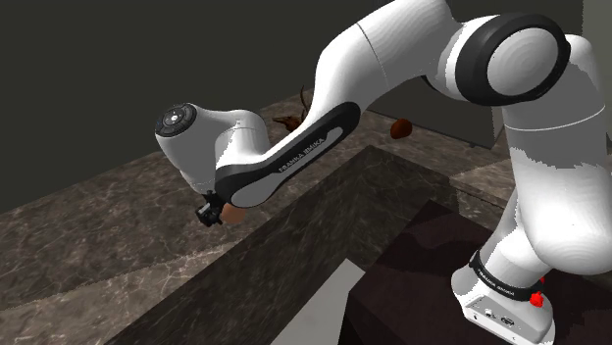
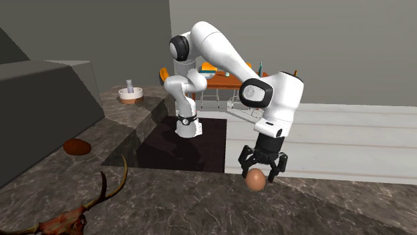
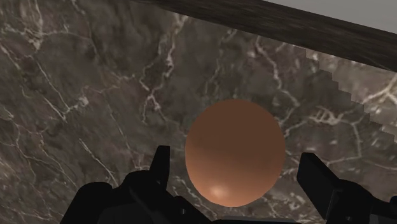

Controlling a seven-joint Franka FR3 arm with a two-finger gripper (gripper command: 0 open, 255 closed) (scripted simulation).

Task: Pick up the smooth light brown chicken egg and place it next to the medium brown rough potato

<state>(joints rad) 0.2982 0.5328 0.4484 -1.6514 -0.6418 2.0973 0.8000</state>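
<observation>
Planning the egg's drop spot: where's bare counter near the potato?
Bare counter between potato and bowl, and between potato and the antlered skull. Also bare from skull to egg under the gripper. Tightest by the skull.

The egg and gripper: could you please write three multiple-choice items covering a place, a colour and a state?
1. Where is the egg? A in a bowl; B on the marble counter, between the fingers of the gripper; C on the floor.
2. What colour is it? A white; B green; C orange-brown.
3. The fingers are: A open, clear of the egg; B shut on it; C shut on nothing.
Key: 1 B, veined marble surrounds it; 2 C, its shell shows so; 3 A, gaps show on both sides.
</observation>
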